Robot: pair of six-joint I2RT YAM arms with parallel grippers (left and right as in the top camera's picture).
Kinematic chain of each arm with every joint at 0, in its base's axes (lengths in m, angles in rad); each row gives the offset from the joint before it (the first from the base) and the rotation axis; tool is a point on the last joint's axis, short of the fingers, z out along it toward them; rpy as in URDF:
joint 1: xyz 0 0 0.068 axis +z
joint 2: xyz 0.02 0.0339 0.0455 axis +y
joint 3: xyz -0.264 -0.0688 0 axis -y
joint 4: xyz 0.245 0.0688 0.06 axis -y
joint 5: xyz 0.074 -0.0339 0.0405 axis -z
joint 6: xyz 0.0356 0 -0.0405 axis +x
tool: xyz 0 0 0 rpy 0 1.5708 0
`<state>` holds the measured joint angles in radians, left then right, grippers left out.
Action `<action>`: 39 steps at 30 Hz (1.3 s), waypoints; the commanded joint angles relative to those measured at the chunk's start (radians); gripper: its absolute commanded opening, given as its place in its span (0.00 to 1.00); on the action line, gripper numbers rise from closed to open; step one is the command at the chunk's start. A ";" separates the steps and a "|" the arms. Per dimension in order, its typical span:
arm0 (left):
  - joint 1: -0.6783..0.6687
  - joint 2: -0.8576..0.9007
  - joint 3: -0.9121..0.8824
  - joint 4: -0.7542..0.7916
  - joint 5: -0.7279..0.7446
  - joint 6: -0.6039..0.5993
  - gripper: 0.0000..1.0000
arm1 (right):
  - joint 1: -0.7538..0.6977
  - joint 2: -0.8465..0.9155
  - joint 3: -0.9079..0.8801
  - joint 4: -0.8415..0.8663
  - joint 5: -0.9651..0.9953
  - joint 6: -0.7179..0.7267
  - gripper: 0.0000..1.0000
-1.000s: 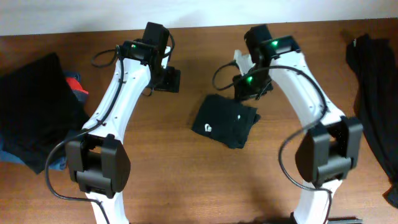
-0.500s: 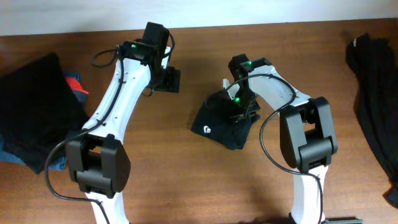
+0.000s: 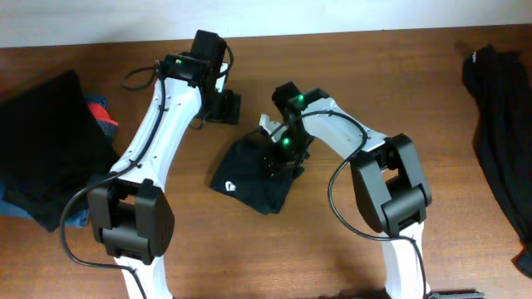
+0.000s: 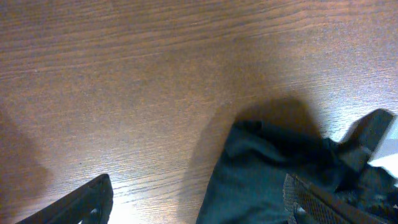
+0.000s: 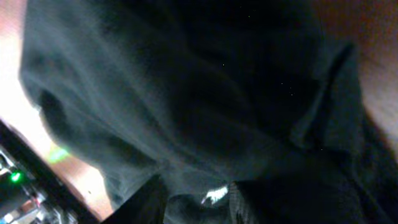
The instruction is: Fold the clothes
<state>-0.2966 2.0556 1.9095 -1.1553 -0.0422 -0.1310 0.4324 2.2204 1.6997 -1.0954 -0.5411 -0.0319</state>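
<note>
Lying far left of the folded black shirt (image 3: 249,178), a heap of dark clothes (image 3: 46,141) rests on the counter (image 3: 399,71). The left arm (image 3: 166,108) hangs just beyond the shirt's left corner, jaws spread. The right arm (image 3: 332,129) reaches the shirt's far edge, jaws pushing its fabric. Another black garment (image 3: 499,124) lies far right.

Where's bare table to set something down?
Free: the wood between the right arm and the dark garment at the right edge, and in front of the black shirt. Crowded: mid-table, where the right claw meets that shirt, and the clothes pile at left.
</note>
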 commanded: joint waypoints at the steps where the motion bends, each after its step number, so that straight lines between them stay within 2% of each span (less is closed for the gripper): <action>1: 0.011 0.007 0.006 -0.028 0.002 0.016 0.87 | -0.060 -0.053 0.176 -0.074 0.027 -0.035 0.39; 5: 0.011 0.007 0.006 -0.123 0.114 0.016 0.87 | -0.125 -0.069 0.349 -0.206 0.196 -0.035 0.42; 7: 0.010 0.007 -0.001 -0.170 0.188 0.016 0.83 | -0.161 -0.069 0.390 -0.249 0.278 -0.035 0.43; 9: -0.003 0.007 -0.036 -0.207 0.253 0.015 0.74 | -0.201 -0.069 0.400 -0.271 0.317 -0.035 0.43; 10: -0.016 0.007 -0.082 -0.211 0.264 0.011 0.62 | -0.240 -0.069 0.400 -0.293 0.318 -0.039 0.43; 11: -0.031 0.007 -0.143 -0.208 0.264 0.011 0.36 | -0.272 -0.069 0.400 -0.313 0.317 -0.039 0.43; 12: -0.037 0.007 -0.178 -0.206 0.264 0.006 0.25 | -0.290 -0.069 0.400 -0.325 0.317 -0.039 0.43; 14: -0.052 0.007 -0.267 -0.181 0.270 -0.011 0.11 | -0.332 -0.069 0.400 -0.348 0.317 -0.039 0.43; 16: -0.063 0.007 -0.334 -0.144 0.309 -0.010 0.08 | -0.356 -0.069 0.400 -0.357 0.317 -0.039 0.43; 19: -0.081 0.007 -0.422 -0.062 0.383 -0.010 0.08 | -0.378 -0.069 0.399 -0.373 0.317 -0.039 0.43; 21: -0.085 0.007 -0.452 -0.006 0.378 -0.010 0.09 | -0.380 -0.069 0.399 -0.379 0.317 -0.039 0.43; 23: -0.075 0.007 -0.457 0.071 0.309 -0.011 0.10 | -0.378 -0.069 0.399 -0.388 0.317 -0.039 0.43; 27: -0.029 0.007 -0.456 0.249 0.163 -0.011 0.18 | -0.378 -0.069 0.399 -0.416 0.317 -0.039 0.43; 30: 0.022 0.007 -0.455 0.380 0.142 -0.014 0.22 | -0.378 -0.069 0.399 -0.429 0.317 -0.039 0.42; 32: 0.050 0.007 -0.455 0.436 0.143 -0.014 0.34 | -0.378 -0.069 0.399 -0.431 0.316 -0.039 0.42; 35: 0.088 0.006 -0.429 0.446 0.256 -0.013 0.40 | -0.373 -0.069 0.399 -0.430 0.314 -0.042 0.43; 39: 0.122 0.003 -0.346 0.292 0.455 -0.010 0.41 | -0.372 -0.069 0.399 -0.415 0.314 -0.042 0.43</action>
<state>-0.1947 2.0571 1.4860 -0.7849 0.2401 -0.1471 0.0532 2.1666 2.0861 -1.5192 -0.2283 -0.0635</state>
